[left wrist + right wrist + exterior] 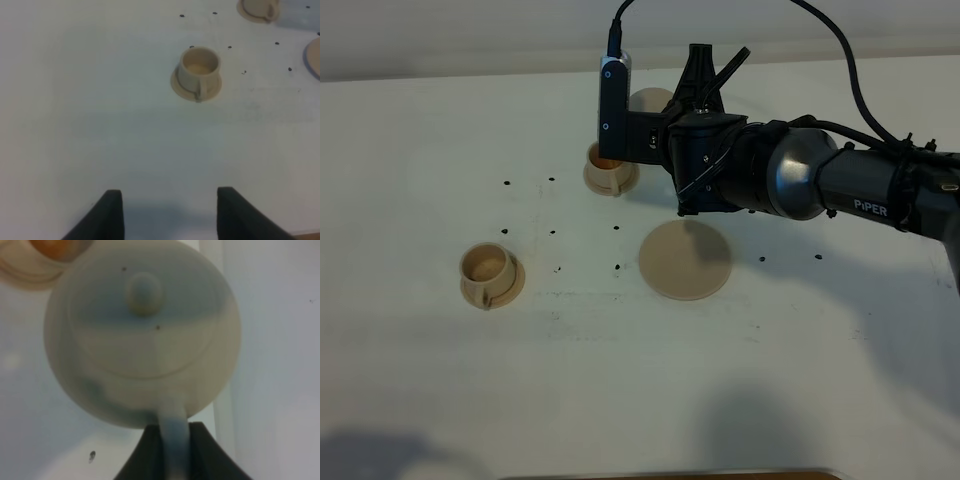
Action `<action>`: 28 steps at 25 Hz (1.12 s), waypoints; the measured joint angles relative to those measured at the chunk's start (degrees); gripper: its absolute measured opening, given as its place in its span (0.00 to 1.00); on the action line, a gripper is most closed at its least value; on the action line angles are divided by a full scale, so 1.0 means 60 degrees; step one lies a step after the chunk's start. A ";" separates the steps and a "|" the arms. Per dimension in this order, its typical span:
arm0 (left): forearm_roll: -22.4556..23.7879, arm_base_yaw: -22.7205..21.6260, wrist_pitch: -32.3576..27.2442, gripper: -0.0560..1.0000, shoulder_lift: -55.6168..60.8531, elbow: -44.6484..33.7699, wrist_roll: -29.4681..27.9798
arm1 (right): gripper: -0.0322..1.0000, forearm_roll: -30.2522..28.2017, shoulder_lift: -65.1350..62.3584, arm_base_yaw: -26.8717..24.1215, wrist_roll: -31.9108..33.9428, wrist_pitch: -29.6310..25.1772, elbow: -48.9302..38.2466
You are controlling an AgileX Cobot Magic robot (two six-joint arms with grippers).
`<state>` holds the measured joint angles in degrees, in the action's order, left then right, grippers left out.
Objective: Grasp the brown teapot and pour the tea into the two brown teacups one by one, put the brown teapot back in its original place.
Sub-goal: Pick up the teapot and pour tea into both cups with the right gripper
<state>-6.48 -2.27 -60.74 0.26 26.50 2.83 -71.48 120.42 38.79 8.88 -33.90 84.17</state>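
My right gripper [686, 92] is shut on the loop handle of the brown teapot [650, 100], held in the air next to the far teacup [609, 166], which has amber tea in it. In the right wrist view the teapot [142, 330] fills the frame, lid knob up, with its handle between the gripper's [172, 452] jaws and the filled cup [52, 252] just beyond it. The near teacup [490, 275] stands on its saucer at the left and also shows in the left wrist view [199, 70]. The large saucer [685, 260] lies bare. My left gripper [170, 215] is open and empty above the table.
Small black dots mark the white table [800, 380] around the cups and saucer. The right arm [840, 185] reaches in from the right edge. The far cup [257, 9] and the large saucer's edge [315, 55] show in the left wrist view.
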 joint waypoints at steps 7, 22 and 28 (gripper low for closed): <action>0.0000 0.0000 0.0000 0.52 0.0000 0.0000 -0.0010 | 0.11 0.0000 0.0000 0.0000 -0.0242 -0.0037 0.0000; 0.0000 0.0000 0.0000 0.52 0.0000 0.0000 -0.0018 | 0.11 0.0000 0.0000 0.0000 -0.0774 -0.0037 0.0000; 0.0000 0.0000 0.0000 0.52 0.0000 0.0000 0.0001 | 0.11 0.0000 0.0000 0.0000 -0.0953 -0.0037 0.0000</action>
<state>-6.48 -2.27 -60.74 0.26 26.50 2.83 -71.48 120.42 38.79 3.16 -34.12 84.17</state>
